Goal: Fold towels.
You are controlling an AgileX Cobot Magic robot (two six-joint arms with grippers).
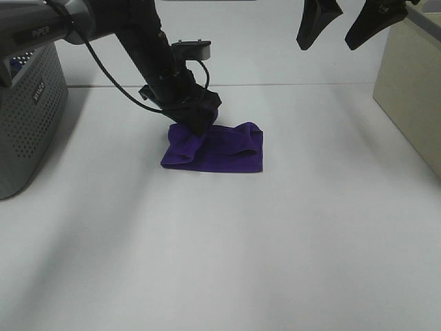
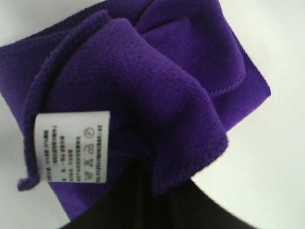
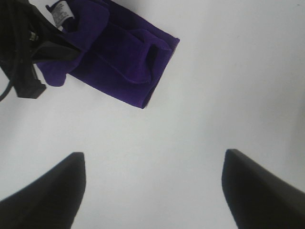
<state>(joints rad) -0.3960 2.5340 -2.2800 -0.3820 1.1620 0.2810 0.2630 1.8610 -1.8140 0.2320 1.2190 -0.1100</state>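
Note:
The deep purple towel (image 1: 224, 148) lies loosely folded and bunched on the white table, near the middle. My left gripper (image 1: 200, 126) is down on its left end and shut on a raised fold of the cloth. In the left wrist view the towel (image 2: 157, 81) fills the frame, its white tag (image 2: 71, 145) next to the dark gripper (image 2: 143, 195). My right gripper (image 1: 337, 31) hangs open and empty, high above the table's back right. In the right wrist view its fingers (image 3: 47, 191) stand wide apart, with the towel (image 3: 124, 57) far off.
A grey perforated basket (image 1: 27, 110) stands at the left edge. A beige box (image 1: 413, 89) stands at the right edge. The left arm's cable (image 1: 117, 79) loops above the table behind the towel.

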